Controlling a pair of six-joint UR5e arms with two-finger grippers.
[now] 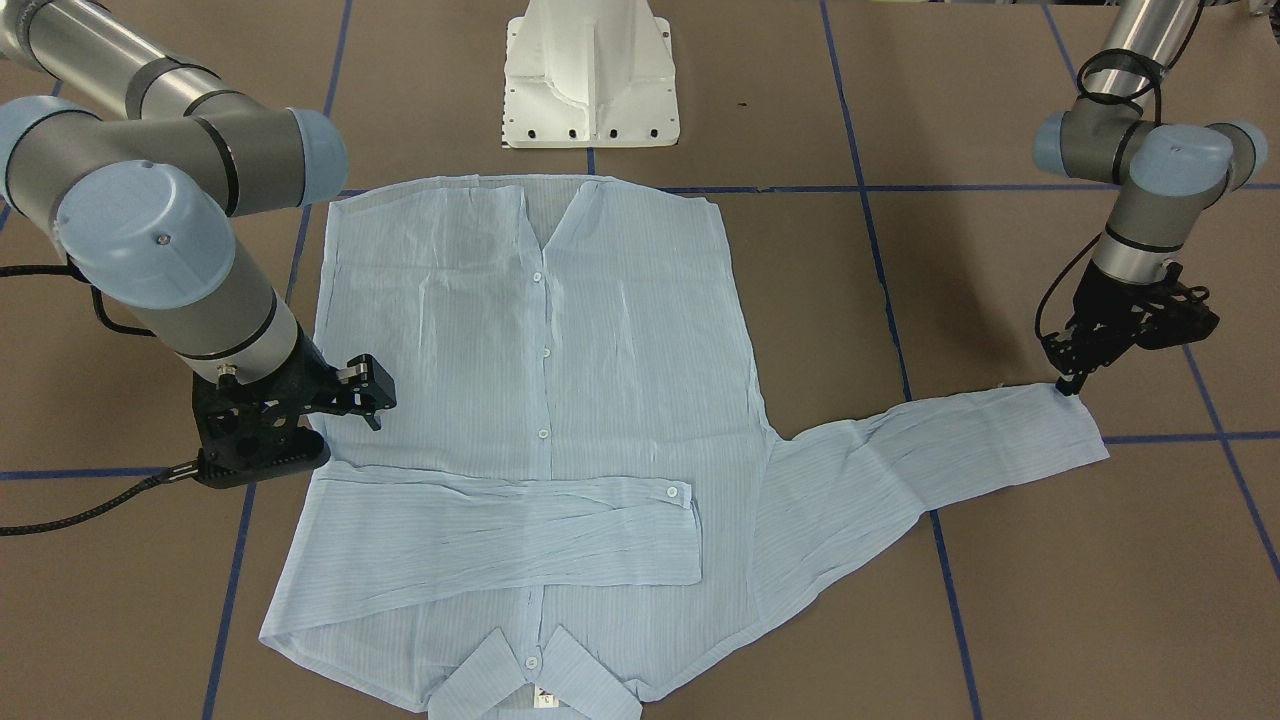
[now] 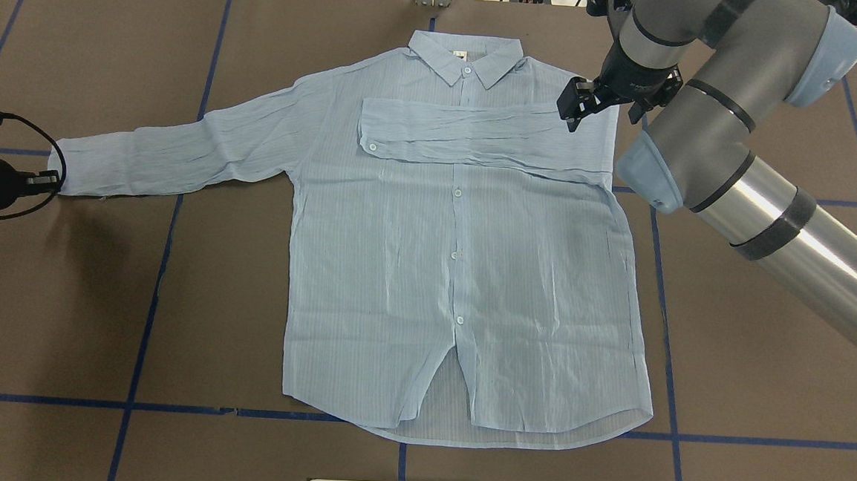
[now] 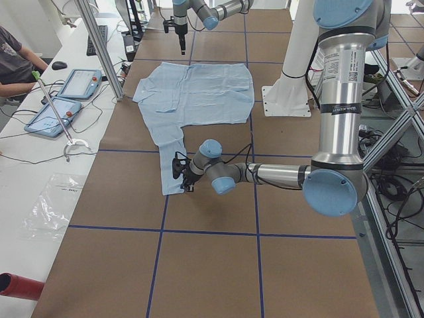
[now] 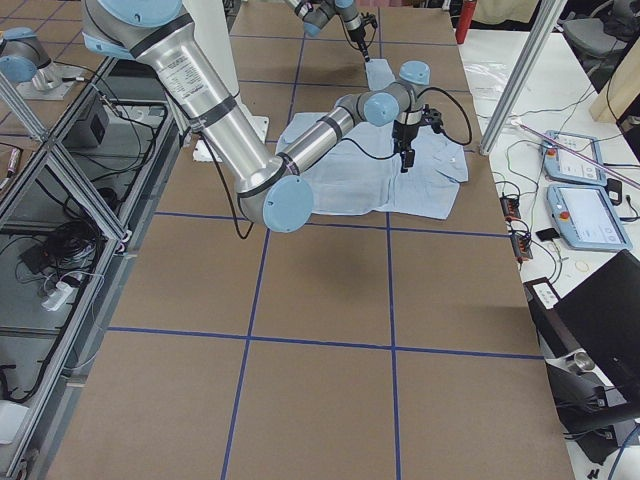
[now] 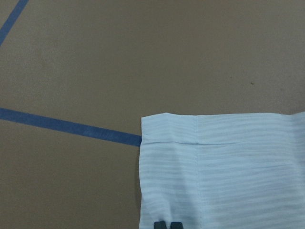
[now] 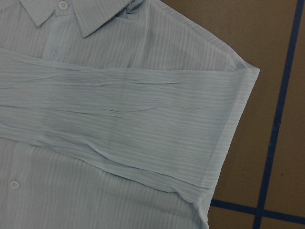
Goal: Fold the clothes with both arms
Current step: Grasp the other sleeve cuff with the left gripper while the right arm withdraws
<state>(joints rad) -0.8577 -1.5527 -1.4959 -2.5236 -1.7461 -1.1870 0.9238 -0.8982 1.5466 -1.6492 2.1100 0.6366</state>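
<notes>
The pale-blue striped shirt (image 2: 456, 272) lies flat and buttoned on the brown table, its collar (image 2: 466, 53) on the far side from the robot. One sleeve (image 2: 472, 135) is folded across the chest. The other sleeve (image 2: 181, 151) stretches out towards my left side. My left gripper (image 1: 1068, 387) is shut on the corner of that sleeve's cuff (image 5: 214, 167); its fingertips (image 5: 167, 225) sit together on the cloth. My right gripper (image 2: 574, 109) hovers open above the shoulder fold (image 6: 228, 95) and holds nothing.
The white pedestal base (image 1: 590, 80) stands at the robot's edge of the table, just beyond the shirt's hem. Blue tape lines (image 2: 150, 290) cross the brown table top. A seated person (image 3: 13, 59) and tablets (image 3: 63, 106) are at a side bench.
</notes>
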